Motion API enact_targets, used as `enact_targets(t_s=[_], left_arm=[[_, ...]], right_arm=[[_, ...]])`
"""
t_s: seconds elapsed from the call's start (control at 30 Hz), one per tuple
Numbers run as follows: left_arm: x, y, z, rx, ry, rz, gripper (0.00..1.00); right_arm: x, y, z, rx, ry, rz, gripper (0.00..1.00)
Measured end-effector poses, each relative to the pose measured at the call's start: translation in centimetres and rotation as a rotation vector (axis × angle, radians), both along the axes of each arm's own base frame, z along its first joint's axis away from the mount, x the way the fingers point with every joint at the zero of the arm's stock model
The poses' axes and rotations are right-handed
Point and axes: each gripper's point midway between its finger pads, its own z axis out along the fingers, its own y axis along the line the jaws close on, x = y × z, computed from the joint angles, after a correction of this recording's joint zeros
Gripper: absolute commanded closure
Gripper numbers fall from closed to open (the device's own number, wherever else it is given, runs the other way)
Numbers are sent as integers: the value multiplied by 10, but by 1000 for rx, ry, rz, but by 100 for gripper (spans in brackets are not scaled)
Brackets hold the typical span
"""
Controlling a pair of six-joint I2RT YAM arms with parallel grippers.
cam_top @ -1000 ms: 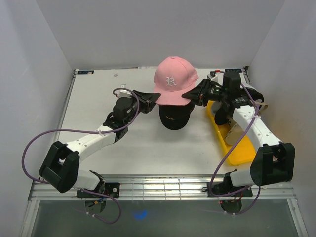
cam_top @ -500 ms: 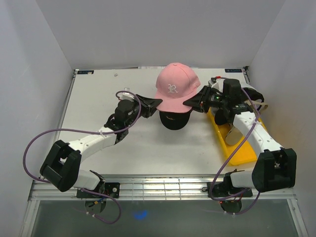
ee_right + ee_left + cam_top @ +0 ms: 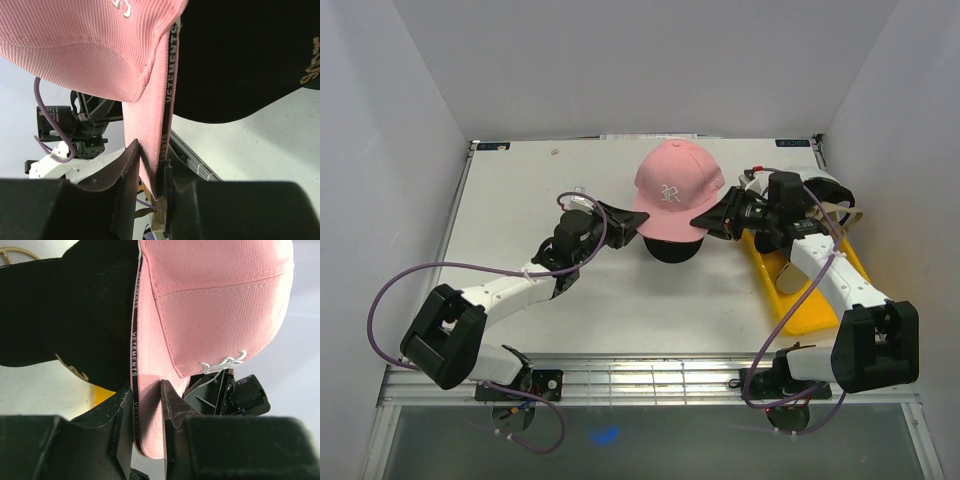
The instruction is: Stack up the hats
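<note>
Pink corduroy baseball cap [image 3: 678, 190] held right over a black fabric cap [image 3: 672, 250], mid-table.
The left gripper [image 3: 636, 216] and right gripper [image 3: 704, 221] each pinch the pink cap's rim, on opposite sides.

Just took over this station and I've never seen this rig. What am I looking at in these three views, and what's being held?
Two white robot arms are bolted at the near edge of a table. The wide picture looks down from above and behind them; the other two come from a camera on each wrist, looking past its own fingers. The left gripper and right gripper each pinch the pink hat by its edge, one on either side, holding it over a black hat on the table. Both wrist views show the jaws closed on that pink edge. A yellow tray lies on the right.
</note>
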Motion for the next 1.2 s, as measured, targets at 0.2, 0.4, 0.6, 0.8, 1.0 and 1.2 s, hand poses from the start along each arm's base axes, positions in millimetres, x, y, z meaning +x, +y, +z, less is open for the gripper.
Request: enact_targets(t_s=[0.2, 0.4, 0.6, 0.8, 1.0, 1.2], left_arm=[[-5, 1, -8, 7, 10, -8, 100], [-9, 1, -13, 14, 12, -15, 100], [-13, 2, -20, 22, 22, -28, 100], [-23, 3, -42, 53, 68, -43, 100], [-30, 4, -55, 69, 97, -58, 100], [-32, 0, -65, 82, 120, -75, 100]], right_arm=[[-4, -1, -11, -12, -9, 11, 92], [-7, -1, -19, -15, -24, 23, 92], [-11, -2, -30, -22, -24, 35, 92], [-19, -5, -50, -44, 16, 41, 92], [-25, -7, -63, -59, 40, 54, 92], [-25, -11, -72, -71, 42, 55, 92]])
